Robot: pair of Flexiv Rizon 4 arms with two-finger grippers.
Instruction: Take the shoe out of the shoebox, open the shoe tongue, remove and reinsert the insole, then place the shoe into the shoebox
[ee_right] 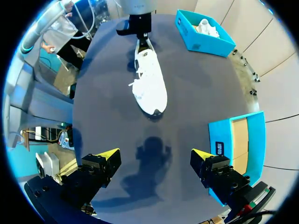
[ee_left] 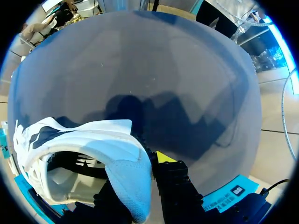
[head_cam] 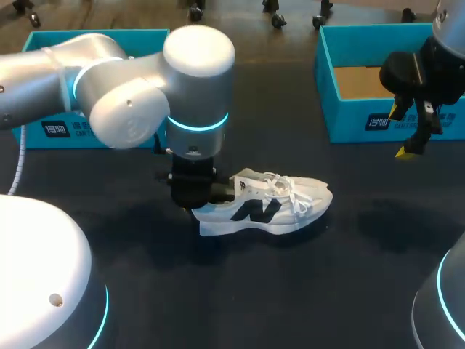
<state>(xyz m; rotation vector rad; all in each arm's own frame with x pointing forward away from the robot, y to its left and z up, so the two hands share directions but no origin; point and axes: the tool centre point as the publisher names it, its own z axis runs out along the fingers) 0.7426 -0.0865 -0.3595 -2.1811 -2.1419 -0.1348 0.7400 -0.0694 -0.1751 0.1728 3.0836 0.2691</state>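
Left claw (ee_left: 140,179) pinches the heel of a white sneaker (head_cam: 270,206) held just above the dark desk (head_cam: 240,291). Right claw (ee_right: 153,161) hangs spread, well apart, beside an open teal shoebox (head_cam: 341,116).

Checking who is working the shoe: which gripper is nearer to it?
Left. The left gripper is at the heel of the shoe, shut on it. The right gripper hangs open beside the shoebox, well clear of the shoe.
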